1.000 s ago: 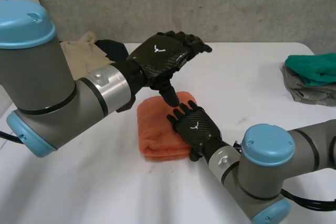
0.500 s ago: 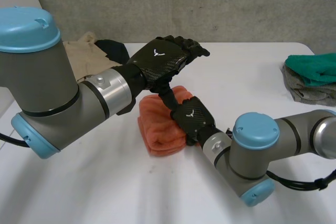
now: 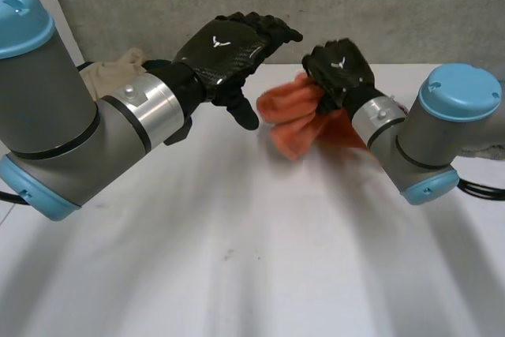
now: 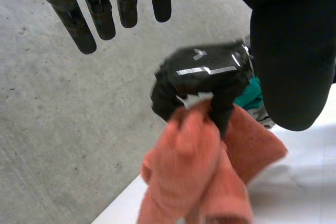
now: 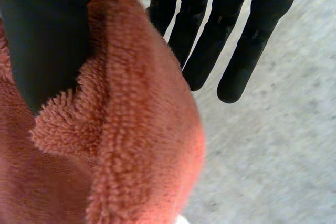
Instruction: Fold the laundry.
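Item: orange towel (image 3: 296, 120), a second ago lying folded on the tabletop (image 3: 237, 234), now lifted clear and bunched in the curled right hand (image 3: 339, 69); left hand (image 3: 225, 45) spread open, empty, just beside; folding apparently done, transfer to a pile likely next.

No readable text; just a white emblem (image 3: 223, 42) on the left hand (image 3: 211, 59) and right hand (image 3: 341, 76).
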Controlling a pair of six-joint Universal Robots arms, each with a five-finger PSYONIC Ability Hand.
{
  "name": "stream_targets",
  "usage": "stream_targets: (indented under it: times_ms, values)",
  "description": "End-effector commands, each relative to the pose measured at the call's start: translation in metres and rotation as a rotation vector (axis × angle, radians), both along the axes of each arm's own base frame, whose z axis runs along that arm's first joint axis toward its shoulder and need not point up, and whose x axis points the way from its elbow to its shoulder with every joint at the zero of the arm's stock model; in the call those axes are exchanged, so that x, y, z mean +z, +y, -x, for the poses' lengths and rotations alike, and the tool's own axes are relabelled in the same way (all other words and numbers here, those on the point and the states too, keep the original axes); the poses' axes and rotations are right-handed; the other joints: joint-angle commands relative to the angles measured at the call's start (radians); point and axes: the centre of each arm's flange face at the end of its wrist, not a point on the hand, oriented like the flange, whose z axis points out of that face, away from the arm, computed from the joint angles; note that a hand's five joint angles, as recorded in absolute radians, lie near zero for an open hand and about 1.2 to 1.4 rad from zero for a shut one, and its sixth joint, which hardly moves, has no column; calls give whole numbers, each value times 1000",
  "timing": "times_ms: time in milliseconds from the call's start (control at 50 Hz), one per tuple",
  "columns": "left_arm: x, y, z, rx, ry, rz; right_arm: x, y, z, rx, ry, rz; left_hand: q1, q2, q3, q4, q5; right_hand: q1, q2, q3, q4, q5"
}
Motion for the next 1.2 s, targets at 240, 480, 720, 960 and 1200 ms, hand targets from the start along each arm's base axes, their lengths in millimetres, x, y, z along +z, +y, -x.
stream_targets:
  times_ms: [240,480,720,960,1200]
  values:
    - [-18,0,-4,7,-13,-70,-34,-40,68,-148,58,-137,5,-12,-18,-8,-29,268,225,209,199,931]
    - [-22,0,-4,7,-20,-82,-37,-36,67,-103,106,-122,3,-15,-21,-11,-32,268,225,209,199,931]
    - [-29,2,-5,8,-31,-102,-48,-29,69,-105,166,-148,3,-15,-21,-11,-32,-132,-175,-192,-202,531]
    - [-32,3,-5,6,-36,-112,-60,-17,71,-92,341,-84,3,-15,-21,-11,-32,-283,-326,-342,-352,380]
    - [-33,3,-6,8,-35,-111,-75,-6,72,-53,450,-42,5,-12,-18,-8,-29,-494,-537,-554,-563,169]
